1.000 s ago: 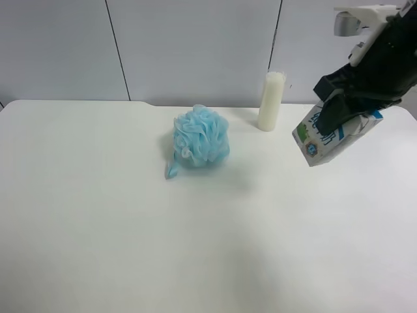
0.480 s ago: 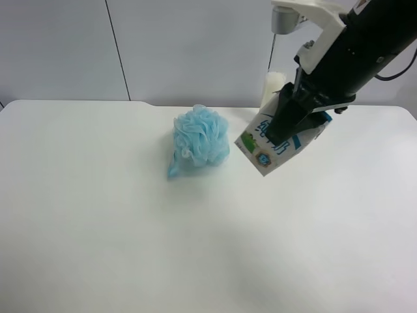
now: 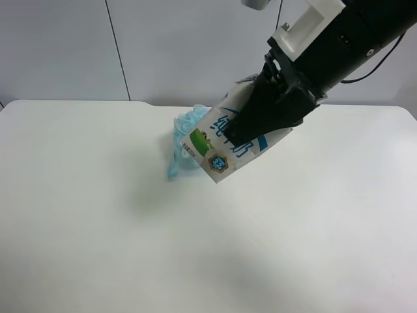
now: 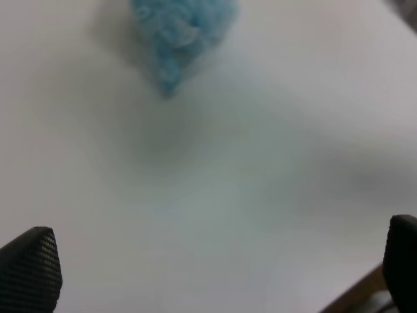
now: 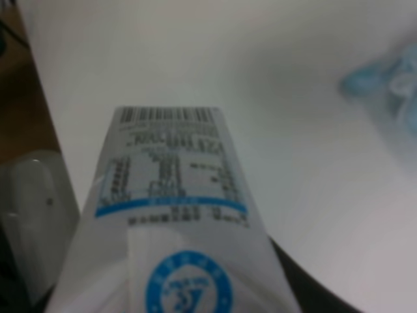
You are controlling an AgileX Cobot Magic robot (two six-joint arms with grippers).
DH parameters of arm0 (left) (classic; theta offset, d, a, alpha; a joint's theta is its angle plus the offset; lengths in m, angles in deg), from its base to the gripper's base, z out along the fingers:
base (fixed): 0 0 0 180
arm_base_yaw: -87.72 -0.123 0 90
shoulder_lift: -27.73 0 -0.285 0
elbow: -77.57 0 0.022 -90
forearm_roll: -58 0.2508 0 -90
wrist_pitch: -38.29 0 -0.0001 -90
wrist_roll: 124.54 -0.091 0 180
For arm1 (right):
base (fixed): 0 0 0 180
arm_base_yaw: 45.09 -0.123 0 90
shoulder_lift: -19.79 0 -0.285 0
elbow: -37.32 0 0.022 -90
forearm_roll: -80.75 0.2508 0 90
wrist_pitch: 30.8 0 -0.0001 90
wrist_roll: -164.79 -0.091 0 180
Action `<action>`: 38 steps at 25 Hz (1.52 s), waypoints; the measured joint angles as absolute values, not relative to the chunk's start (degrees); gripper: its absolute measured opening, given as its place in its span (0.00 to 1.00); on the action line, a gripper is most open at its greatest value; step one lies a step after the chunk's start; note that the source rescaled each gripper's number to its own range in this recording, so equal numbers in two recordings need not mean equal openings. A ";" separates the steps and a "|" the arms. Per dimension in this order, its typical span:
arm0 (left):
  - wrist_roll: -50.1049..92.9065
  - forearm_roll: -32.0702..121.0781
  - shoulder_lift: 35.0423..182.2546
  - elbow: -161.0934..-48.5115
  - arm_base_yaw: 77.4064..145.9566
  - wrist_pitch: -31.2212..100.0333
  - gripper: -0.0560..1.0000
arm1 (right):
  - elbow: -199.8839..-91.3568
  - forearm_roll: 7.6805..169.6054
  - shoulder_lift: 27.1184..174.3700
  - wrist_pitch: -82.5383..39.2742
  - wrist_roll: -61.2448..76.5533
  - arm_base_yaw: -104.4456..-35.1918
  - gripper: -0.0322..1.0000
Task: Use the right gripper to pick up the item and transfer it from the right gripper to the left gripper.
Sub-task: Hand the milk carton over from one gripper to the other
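Note:
My right gripper [image 3: 260, 124], black with a white block at its wrist, is shut on the white milk carton [image 3: 221, 142] and holds it tilted in the air above the table, in front of the blue pouf. The right wrist view shows the carton [image 5: 172, 208] close up, with barcode and blue trim. The left gripper [image 4: 215, 274] shows only in the left wrist view. Its two black fingertips [image 4: 26, 267] are far apart and hold nothing, above bare table. It is out of the exterior high view.
A fluffy light-blue bath pouf [image 3: 181, 130] lies on the white table [image 3: 98, 215], partly hidden behind the carton. It also shows in the left wrist view [image 4: 182, 32] and the right wrist view [image 5: 384, 85]. The cream cylinder is hidden behind the arm.
The right arm has carried the carton leftward from the table's right side, now in front of the pouf and covering the cream cylinder. The carton looks larger, closer to the camera.

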State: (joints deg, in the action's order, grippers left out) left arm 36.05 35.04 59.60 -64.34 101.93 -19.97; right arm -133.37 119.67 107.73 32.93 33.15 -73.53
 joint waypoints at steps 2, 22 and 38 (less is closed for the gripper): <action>35.67 35.02 62.76 -66.21 105.17 -19.91 1.00 | -133.37 121.47 107.73 33.92 35.38 -73.53 0.03; 22.79 27.86 88.45 -68.21 119.16 -13.63 1.00 | -133.37 129.05 107.67 38.64 48.48 -73.53 0.03; 16.58 23.11 96.63 -75.63 120.90 -16.70 1.00 | -133.37 129.53 110.29 35.13 54.59 -82.34 0.03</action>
State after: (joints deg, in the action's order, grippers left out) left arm 16.58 23.11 96.63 -75.63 120.90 -16.70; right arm -133.37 129.53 110.29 35.13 54.59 -82.34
